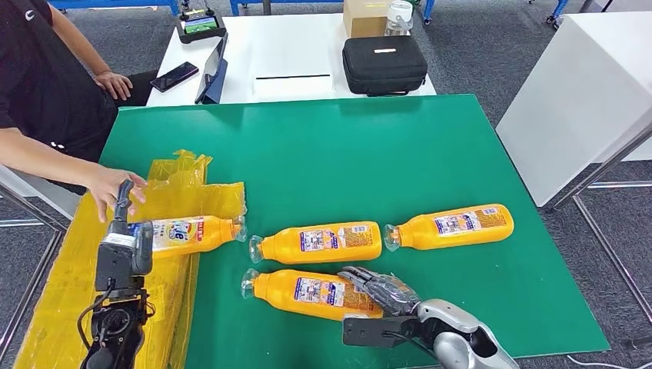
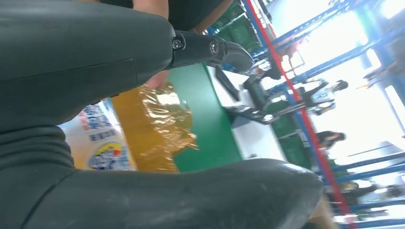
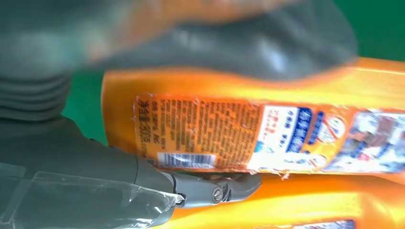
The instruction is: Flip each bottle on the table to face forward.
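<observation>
Right hand (image 1: 382,290) grasps the nearest bottle (image 1: 307,292) on the green counter (image 1: 346,154), two more bottles just beyond it (left hand (image 1: 127,246) is open above a fourth bottle (image 1: 192,234) on the yellow bag (image 1: 177,192)).

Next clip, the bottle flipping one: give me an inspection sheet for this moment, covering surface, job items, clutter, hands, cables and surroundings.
Surface: green mat, bare toward the far edge.
Job items: four orange bottles lying on their sides; nearest bottle shows its barcode label, middle bottle and right bottle lie beyond it, left bottle rests on the yellow bag.
Clutter: crumpled yellow plastic bag at the mat's left edge.
Hands: right hand grips the nearest bottle; left hand is open above the left bottle.
Cables: black cable along the left arm.
Surroundings: a person's hand on the bag; white table with black case and phone.
</observation>
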Controlling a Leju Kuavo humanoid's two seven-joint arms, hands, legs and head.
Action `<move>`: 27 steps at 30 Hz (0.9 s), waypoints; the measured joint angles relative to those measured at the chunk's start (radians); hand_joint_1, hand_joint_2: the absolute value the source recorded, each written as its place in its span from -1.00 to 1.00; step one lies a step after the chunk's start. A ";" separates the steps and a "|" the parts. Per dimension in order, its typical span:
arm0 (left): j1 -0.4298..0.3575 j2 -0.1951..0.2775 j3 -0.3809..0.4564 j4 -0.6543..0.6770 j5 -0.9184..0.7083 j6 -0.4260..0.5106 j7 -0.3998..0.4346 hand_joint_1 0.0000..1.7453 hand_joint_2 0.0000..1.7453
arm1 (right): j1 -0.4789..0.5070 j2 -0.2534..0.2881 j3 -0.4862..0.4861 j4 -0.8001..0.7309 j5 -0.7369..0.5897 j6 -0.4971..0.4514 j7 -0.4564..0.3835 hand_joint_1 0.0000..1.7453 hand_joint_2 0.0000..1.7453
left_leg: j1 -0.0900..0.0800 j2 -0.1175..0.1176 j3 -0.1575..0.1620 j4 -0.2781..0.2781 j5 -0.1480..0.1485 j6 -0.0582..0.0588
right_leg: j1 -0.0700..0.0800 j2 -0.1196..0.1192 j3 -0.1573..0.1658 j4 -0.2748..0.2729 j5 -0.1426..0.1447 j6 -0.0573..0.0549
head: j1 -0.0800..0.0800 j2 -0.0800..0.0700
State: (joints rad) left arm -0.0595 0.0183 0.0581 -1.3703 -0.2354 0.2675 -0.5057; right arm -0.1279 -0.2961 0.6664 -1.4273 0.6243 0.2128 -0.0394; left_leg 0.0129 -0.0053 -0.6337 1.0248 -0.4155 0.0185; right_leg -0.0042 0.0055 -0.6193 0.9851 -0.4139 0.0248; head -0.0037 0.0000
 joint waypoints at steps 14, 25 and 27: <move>0.023 -0.011 -0.028 -0.153 0.230 -0.064 -0.037 -1.00 -1.00 | 0.007 0.036 0.076 0.044 0.177 -0.031 0.067 1.00 1.00 | 0.001 0.004 0.006 -0.001 -0.003 -0.003 | 0.000 0.006 0.002 0.000 0.000 -0.001 | 0.000 0.000; 0.002 -0.014 -0.046 -0.166 0.278 -0.074 -0.039 -1.00 -1.00 | -0.036 0.069 0.134 0.108 0.213 -0.041 0.088 1.00 1.00 | 0.003 0.007 0.017 -0.001 -0.004 -0.004 | 0.002 0.009 0.011 -0.001 0.001 -0.003 | 0.000 0.000; 0.002 -0.015 -0.046 -0.168 0.279 -0.074 -0.039 -1.00 -1.00 | -0.037 0.071 0.134 0.110 0.207 -0.041 0.088 1.00 1.00 | 0.003 0.008 0.017 -0.001 -0.004 -0.004 | 0.003 0.010 0.011 -0.001 0.001 -0.004 | 0.000 0.000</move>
State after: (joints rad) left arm -0.0579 0.0032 0.0118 -1.5385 0.0434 0.1938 -0.5447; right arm -0.1647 -0.2254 0.8006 -1.3170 0.8314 0.1717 0.0484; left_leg 0.0156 0.0023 -0.6164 1.0239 -0.4194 0.0147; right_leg -0.0016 0.0152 -0.6083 0.9844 -0.4131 0.0209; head -0.0038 0.0000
